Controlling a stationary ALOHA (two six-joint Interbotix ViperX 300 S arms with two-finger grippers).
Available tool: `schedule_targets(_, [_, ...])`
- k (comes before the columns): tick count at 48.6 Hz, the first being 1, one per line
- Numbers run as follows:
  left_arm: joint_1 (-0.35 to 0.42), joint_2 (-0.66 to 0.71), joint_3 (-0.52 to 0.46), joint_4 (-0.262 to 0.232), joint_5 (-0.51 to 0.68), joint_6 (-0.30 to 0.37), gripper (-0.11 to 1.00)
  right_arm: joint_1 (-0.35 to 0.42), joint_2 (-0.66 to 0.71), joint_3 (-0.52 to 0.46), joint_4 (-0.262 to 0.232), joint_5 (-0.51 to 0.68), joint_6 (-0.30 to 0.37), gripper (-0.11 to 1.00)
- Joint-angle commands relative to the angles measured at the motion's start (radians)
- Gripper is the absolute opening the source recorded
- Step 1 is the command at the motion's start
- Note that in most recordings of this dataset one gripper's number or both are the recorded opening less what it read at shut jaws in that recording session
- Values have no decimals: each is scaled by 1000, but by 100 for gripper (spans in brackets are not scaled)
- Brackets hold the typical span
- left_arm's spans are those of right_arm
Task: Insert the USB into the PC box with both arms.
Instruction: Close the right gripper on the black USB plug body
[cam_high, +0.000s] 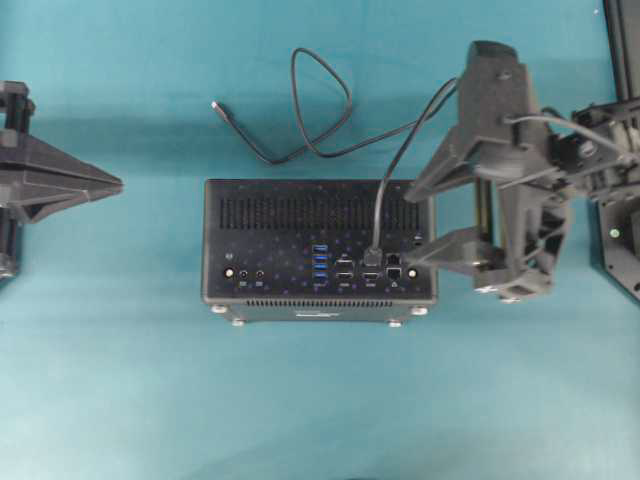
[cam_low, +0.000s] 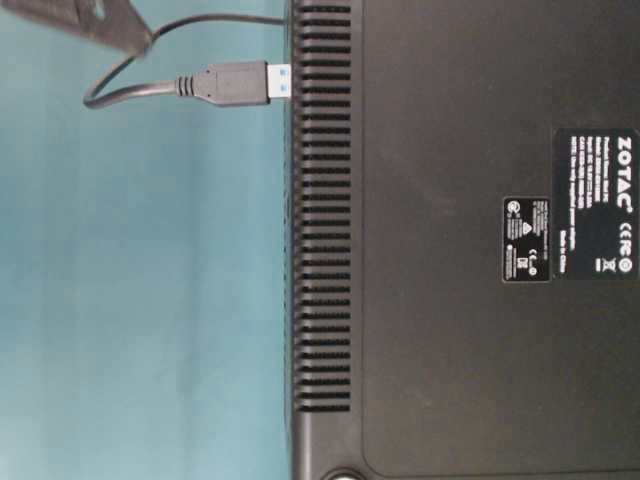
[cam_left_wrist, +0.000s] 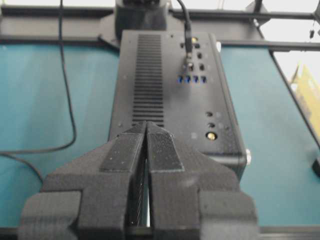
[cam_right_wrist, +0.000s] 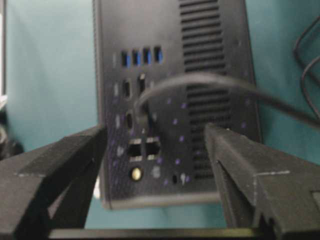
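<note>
The black PC box (cam_high: 300, 215) lies mid-table with its port face up. The USB cable (cam_high: 320, 100) loops behind it, and its dark plug (cam_high: 373, 256) stands in a socket right of the blue ports. From table level the plug (cam_low: 235, 83) meets the box (cam_low: 450, 250) with a strip of blue showing. My right gripper (cam_high: 410, 228) is open over the box's right end, its fingers apart on either side of the plug (cam_right_wrist: 147, 117) and not touching it. My left gripper (cam_high: 118, 183) is shut and empty, left of the box (cam_left_wrist: 170, 100).
The cable's free end with its small plug (cam_high: 215, 104) rests on the teal table (cam_high: 320, 400) behind the box's left half. Arm bases and frame stand at the far right (cam_high: 620, 230). Silver feet (cam_high: 237, 321) line the box's front edge.
</note>
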Motion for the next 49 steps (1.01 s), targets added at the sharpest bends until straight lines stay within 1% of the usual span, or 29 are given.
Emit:
schedule_targets(1, [2,-14,-6,3,-3,-2,0,14,14,-44,-41,-2,51,79])
schedule_targets(8, [2,-52,5,2,6,-2,0,49,54,-58,-112,2,130,79])
schedule_targets(14, [2,-83,11,3,49,-6,0,66,75,-58,-133,6,183,78])
schedule_targets(17, [2,-94,12,2,75,-11,0,72,84,-57,-137,8,199,78])
schedule_targets(23, [2,-114,20,2,106,-14,0,77,104,-60,-137,6,202,78])
schedule_targets(34, [2,-133,26,3,110,-14,0,77,138,-75,-152,8,202,76])
schedule_targets(44, [2,-137,29,2,110,-14,0,77,143,-94,-164,20,202,69])
schedule_targets(49, [0,-140,37,3,110,-14,0,78,143,-95,-164,52,202,68])
